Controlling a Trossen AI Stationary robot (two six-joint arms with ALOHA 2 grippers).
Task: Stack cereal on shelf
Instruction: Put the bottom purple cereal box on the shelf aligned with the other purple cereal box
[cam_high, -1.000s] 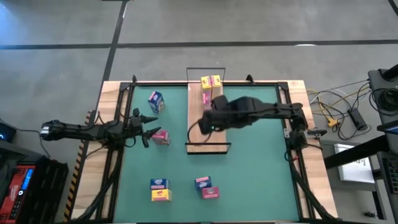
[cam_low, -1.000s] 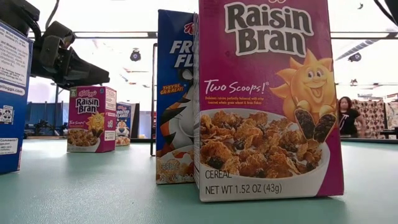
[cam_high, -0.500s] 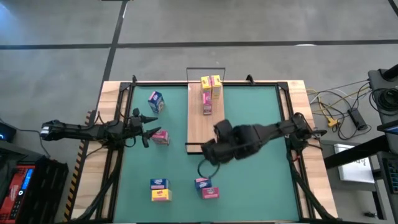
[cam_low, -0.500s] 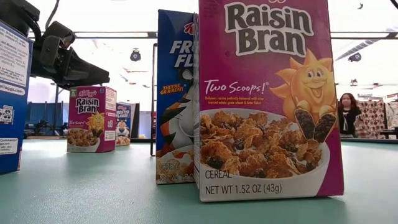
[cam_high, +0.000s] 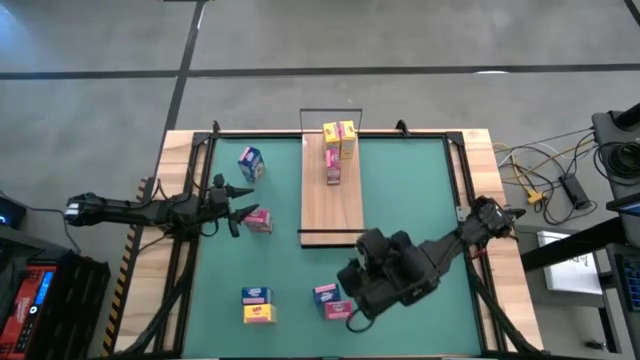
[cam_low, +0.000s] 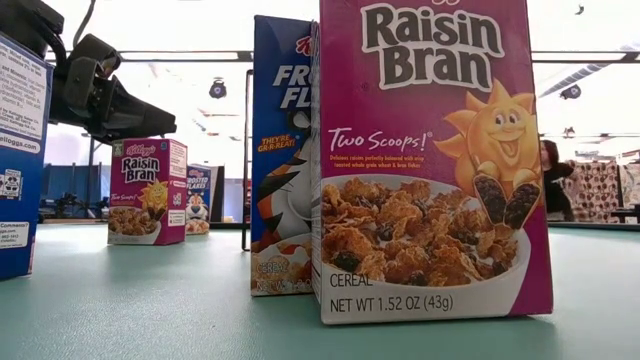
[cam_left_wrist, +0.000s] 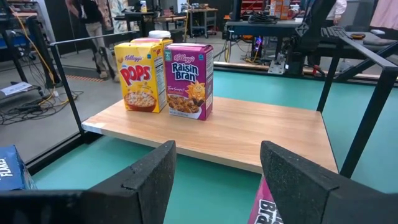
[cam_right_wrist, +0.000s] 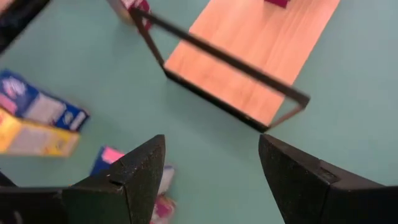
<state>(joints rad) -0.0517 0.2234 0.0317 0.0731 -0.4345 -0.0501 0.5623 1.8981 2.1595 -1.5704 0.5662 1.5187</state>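
Note:
The shelf (cam_high: 331, 195) is a wooden plank lying mid-table; a yellow cereal box (cam_high: 330, 132), a second box (cam_high: 347, 136) and a pink one (cam_high: 334, 166) stand at its far end. On the green table are a blue box (cam_high: 250, 163), a pink box (cam_high: 260, 221), a blue and yellow pair (cam_high: 257, 304), and a blue and pink pair (cam_high: 331, 300) near the front. My right gripper (cam_right_wrist: 211, 180) hangs open above that last pair, tilted down. At the table's left side, my left gripper (cam_left_wrist: 217, 168) is open and level, just short of the pink box (cam_left_wrist: 268, 206).
Black wire frames (cam_high: 333, 238) stand at both short ends of the shelf. A raised wooden border (cam_high: 478, 140) and black rails edge the table. Cables (cam_high: 545, 180) and equipment lie off to the right. A person (cam_low: 552, 180) shows in the room beyond.
My right gripper has swung from above the middle of the shelf toward the table's near edge, sinking a little and rolling, and now hangs over the blue and pink pair near the front. The boxes have not moved.

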